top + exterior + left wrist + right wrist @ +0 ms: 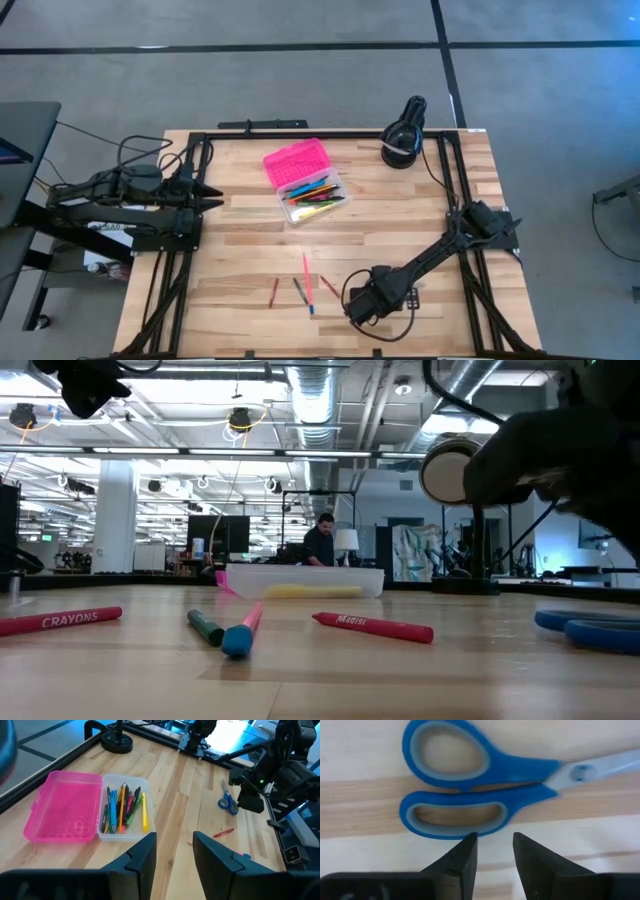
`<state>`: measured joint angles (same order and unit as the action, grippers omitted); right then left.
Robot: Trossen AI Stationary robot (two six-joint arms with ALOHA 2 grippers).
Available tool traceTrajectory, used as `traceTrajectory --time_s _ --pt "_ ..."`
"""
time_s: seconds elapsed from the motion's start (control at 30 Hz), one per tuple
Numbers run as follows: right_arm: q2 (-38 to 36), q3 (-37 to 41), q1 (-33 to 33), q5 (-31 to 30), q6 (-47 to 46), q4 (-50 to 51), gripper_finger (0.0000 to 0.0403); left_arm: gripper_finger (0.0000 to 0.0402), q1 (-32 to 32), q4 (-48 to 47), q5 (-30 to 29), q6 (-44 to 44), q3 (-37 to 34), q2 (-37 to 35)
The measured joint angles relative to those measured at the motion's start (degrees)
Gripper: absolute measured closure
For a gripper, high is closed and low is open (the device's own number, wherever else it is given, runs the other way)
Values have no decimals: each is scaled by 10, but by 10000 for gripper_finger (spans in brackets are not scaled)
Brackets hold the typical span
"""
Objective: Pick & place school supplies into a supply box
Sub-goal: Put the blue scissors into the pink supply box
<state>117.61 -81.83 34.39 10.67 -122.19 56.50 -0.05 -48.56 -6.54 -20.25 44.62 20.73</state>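
Note:
The supply box lies open at the table's far middle, its pink lid [295,160] flat beside the clear base [316,193], which holds several pencils and pens [122,809]. Near the front edge lie a red crayon [60,620], a green one [205,626], a pink pen with a blue tip [308,283] and a red marker [372,626]. The blue-handled scissors [485,790] lie flat on the wood, right of the marker. My right gripper [492,844] points down, open, just above their handle loops [455,815]. My left gripper [172,851] stands open at the table's left, raised.
A black round device [402,140] with a cable stands at the far right corner. Black frame rails [165,280] run along the table's left, right and far sides. Bare wood lies between the box and the loose supplies.

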Motion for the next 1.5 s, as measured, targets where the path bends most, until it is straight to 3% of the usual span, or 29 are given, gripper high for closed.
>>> traceTrajectory --time_s 0.2,0.37,0.63,0.93,1.17,1.37,1.5 --pt "21 1 3 13 -11 -52 282 281 0 0 18 -10 -25 0" --pt "22 1 6 -13 11 -52 282 281 0 0 32 -29 -44 0" --pt "22 1 -3 -37 166 -44 282 281 0 43 32 -26 -47 0" --pt "22 2 -39 -67 408 -23 282 281 0 80 31 -26 -47 0" --pt "-6 7 -52 -135 375 8 282 281 0 86 28 -38 -47 0" --pt "-36 7 -69 -125 256 -9 282 281 0 86 26 -39 -47 0" --pt "-37 6 -72 -116 224 -38 282 281 0 86 26 -39 -47 0"
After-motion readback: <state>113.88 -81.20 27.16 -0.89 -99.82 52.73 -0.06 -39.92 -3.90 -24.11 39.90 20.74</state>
